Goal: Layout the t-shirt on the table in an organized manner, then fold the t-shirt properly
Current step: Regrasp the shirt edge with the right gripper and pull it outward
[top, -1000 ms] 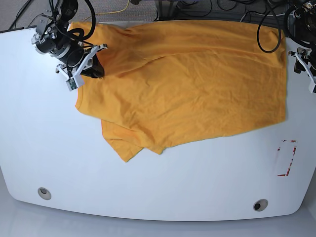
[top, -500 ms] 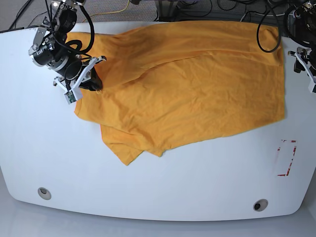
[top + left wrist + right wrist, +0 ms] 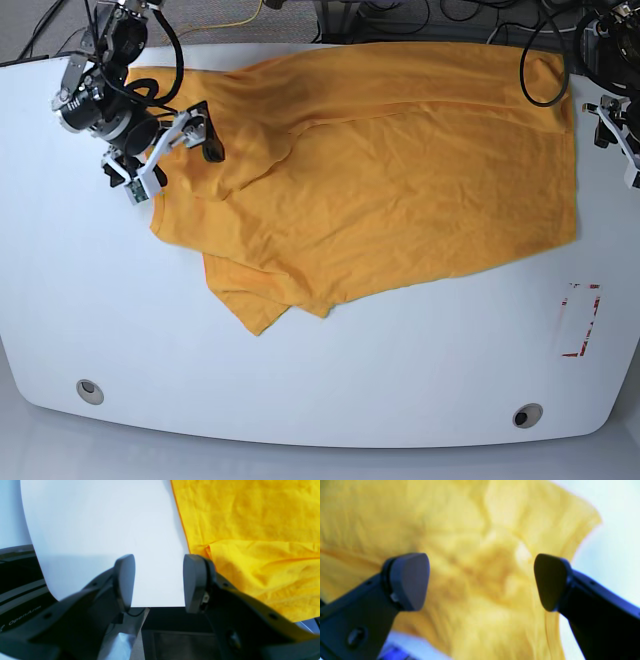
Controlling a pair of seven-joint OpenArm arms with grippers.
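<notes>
Right gripper (image 3: 481, 580) fingers spread wide, crumpled orange-yellow cloth t-shirt (image 3: 475, 555) just beyond them; left gripper (image 3: 158, 580) parted too, shirt beside its right finger.

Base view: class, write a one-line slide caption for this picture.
Orange t-shirt spread rumpled across the white table, right gripper open at its sleeve end.

Our right gripper (image 3: 170, 150) has its jaws spread wide; our left gripper (image 3: 158, 580) sits at the far side, jaws seemingly parted too
</notes>
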